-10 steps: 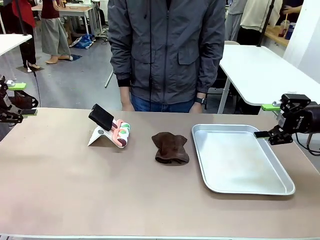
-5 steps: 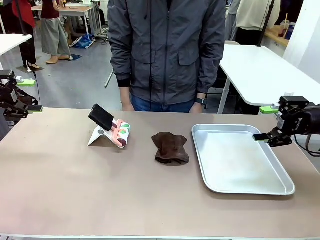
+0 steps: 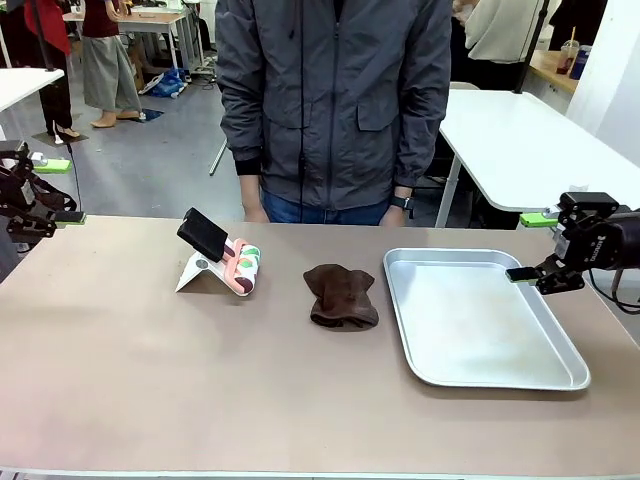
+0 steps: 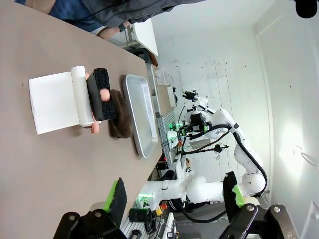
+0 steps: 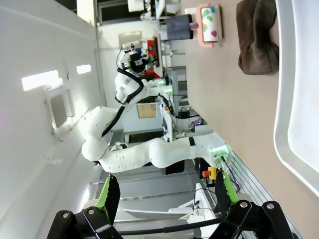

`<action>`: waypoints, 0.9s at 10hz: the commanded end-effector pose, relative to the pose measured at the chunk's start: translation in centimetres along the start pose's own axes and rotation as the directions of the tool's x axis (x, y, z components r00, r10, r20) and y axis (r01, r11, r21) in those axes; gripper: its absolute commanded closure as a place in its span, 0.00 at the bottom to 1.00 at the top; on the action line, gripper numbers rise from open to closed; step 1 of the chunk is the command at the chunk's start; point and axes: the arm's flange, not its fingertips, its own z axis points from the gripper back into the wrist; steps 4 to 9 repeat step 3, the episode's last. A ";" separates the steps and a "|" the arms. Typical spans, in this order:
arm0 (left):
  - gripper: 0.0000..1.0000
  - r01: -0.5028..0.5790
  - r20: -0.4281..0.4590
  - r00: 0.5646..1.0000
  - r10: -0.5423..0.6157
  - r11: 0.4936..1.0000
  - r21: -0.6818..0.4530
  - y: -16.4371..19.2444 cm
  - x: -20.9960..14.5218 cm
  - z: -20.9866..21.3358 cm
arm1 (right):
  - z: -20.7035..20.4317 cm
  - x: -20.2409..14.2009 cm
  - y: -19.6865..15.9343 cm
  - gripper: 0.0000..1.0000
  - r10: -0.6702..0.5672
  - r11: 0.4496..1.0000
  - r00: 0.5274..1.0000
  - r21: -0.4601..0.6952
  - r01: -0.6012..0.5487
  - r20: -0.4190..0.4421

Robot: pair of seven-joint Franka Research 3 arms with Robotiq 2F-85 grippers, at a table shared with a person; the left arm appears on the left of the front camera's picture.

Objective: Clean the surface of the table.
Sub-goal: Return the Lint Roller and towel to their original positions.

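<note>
The counter point(image 3: 150, 380) spans the front view, a person in a grey jacket point(image 3: 335, 100) standing at its far edge. On it lie a lint roller with a white sheet, a black block and a patterned roll point(image 3: 215, 260), a crumpled brown cloth point(image 3: 341, 296) just right of that, and a silver metal tray point(image 3: 480, 315) further right.

The left wrist view shows the roller's flat white sheet point(image 4: 52, 102) broadside.

The left gripper point(image 3: 45, 192) hangs off the counter's left end, jaws apart. The right gripper point(image 3: 533, 245) hovers beside the tray's right rim, jaws apart, green pads point(image 5: 108, 193) wide.
</note>
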 end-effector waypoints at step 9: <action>0.00 -0.010 0.002 1.000 0.010 1.000 0.002 -0.2 -0.4 0.0 | 0.3 -0.1 0.2 0.00 0.007 1.000 1.000 -0.002 -0.007 -0.012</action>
